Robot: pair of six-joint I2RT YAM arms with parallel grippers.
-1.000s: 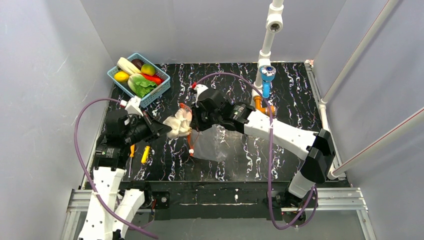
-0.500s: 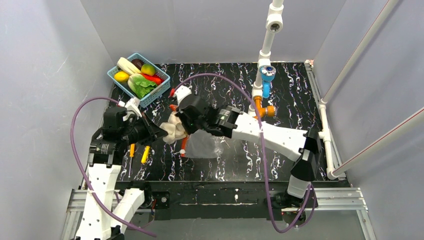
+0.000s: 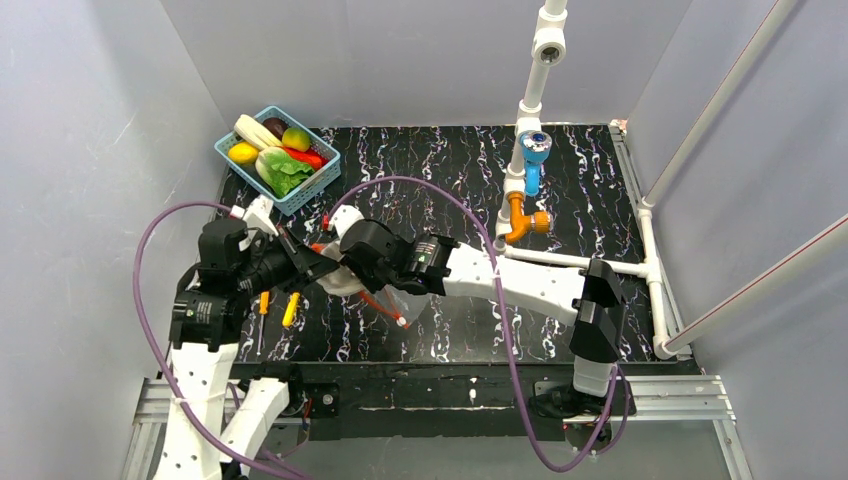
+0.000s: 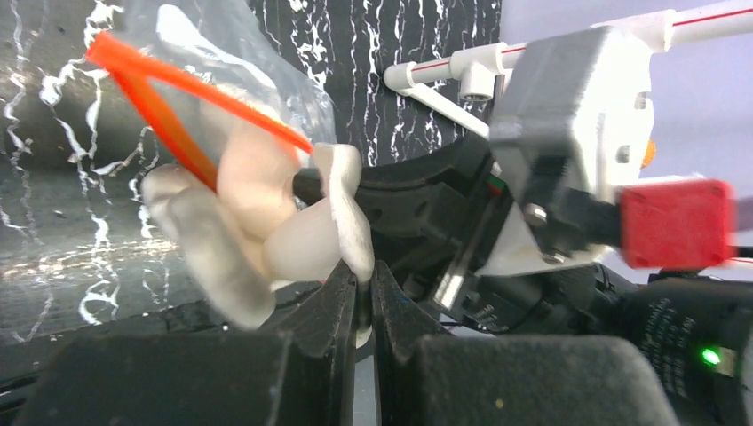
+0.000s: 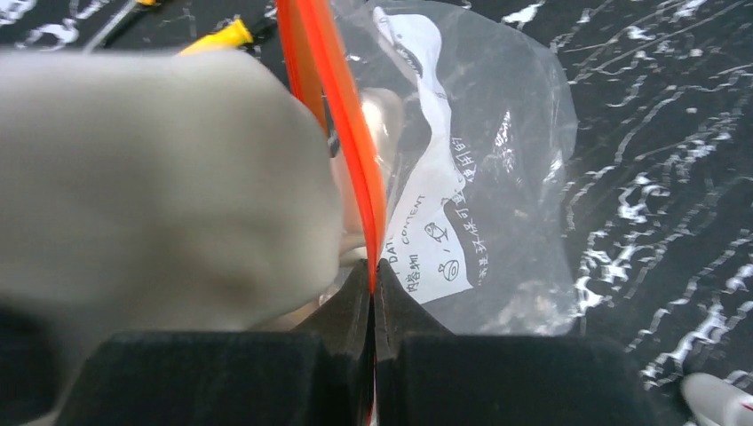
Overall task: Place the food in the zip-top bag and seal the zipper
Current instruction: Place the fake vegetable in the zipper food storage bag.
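1. Left wrist: shows the left gripper [image 4: 358, 288] clamped on a lobe of the white garlic piece [image 4: 266, 222]. Sets that piece at the mouth of the zip-top bag [image 4: 266, 49], between the two parted runs of the red zipper [image 4: 204, 93], with clear film behind it.
2. Right wrist: shows the right gripper [image 5: 373, 288] pinched tight on the zipper, with the strip rising straight up from between the fingers. Puts the garlic piece, large and blurred, left of the strip, with one lobe visible through the plastic to its right. Lays the rest of the bag, white printed label up, on the black marbled table [image 5: 666, 133].
3. Top view: shows both grippers tip to tip over the table's left half, with the garlic piece between them and the bag trailing right beneath the right arm. Finds the lettuce [image 3: 287, 172] and the yellow-green fruit [image 3: 296, 138] in the blue basket [image 3: 316, 187] at the far left corner, well apart from the bag.
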